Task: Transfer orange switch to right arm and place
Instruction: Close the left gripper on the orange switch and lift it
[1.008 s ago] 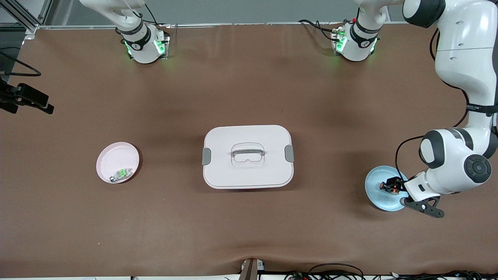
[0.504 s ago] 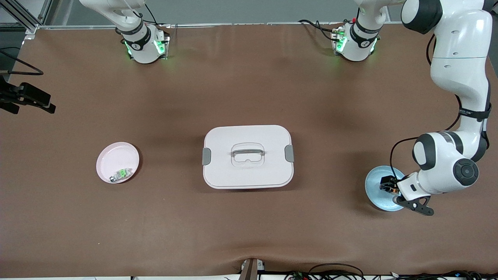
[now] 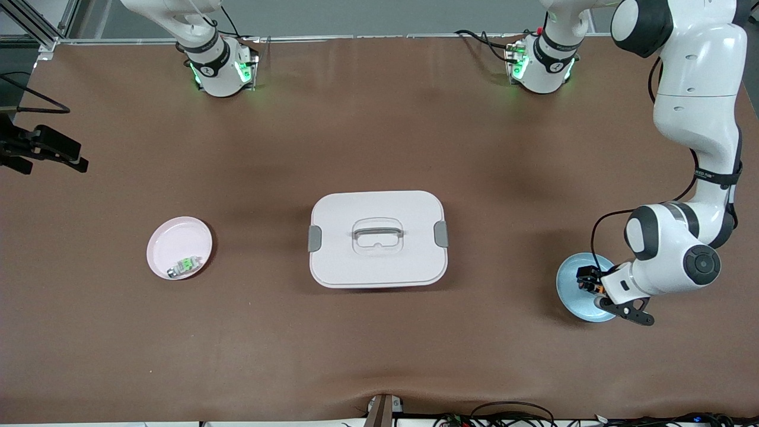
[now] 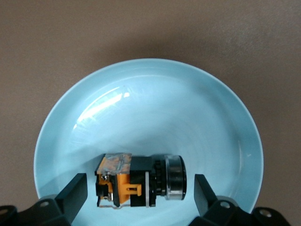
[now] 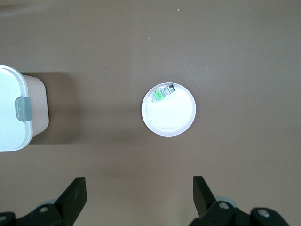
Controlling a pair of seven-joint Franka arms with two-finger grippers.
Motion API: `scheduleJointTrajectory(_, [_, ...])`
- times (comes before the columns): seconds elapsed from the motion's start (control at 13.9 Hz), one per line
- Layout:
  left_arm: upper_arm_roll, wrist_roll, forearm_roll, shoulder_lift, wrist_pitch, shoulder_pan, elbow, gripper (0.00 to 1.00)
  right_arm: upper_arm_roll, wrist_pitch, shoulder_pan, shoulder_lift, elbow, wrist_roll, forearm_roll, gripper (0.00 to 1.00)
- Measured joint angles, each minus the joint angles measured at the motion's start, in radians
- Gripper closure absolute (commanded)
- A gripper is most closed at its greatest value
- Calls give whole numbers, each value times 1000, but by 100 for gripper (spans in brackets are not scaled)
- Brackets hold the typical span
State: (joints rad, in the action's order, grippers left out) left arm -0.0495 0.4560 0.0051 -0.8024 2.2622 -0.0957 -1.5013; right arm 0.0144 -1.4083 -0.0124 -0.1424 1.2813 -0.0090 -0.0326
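1. Step in hand: pickup approach. The left gripper [image 4: 140, 197] hovers over the round pale-blue dish [image 4: 155, 89], jaws fully spread and empty, straddling the small black-and-orange switch [image 4: 141, 181] lying in it.
2. Next move, judged: lower, then close squarely on the switch body.
3. The right gripper [image 5: 139, 197] waits high over the table, spread wide, empty.
4. Count: two dishes, two switches, one white lidded box [image 3: 378, 238].

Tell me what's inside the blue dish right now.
The orange switch lies on its side in the blue dish, between the open left gripper's fingers. Its underside is hidden.
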Motion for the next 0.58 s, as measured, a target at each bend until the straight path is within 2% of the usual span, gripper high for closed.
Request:
scheduleJointTrajectory(0.29, [0,0,0,-10,5,0,0,0,0,0,0,0,0,0,0,0])
scheduleJointTrajectory(0.36, [0,0,0,-11,10,0,0,4,0,0,0,0,0,0,0,0])
scheduleJointTrajectory(0.58, [0,0,0,-12,13,0,0,47,1,0,0,0,1,0,0,0])
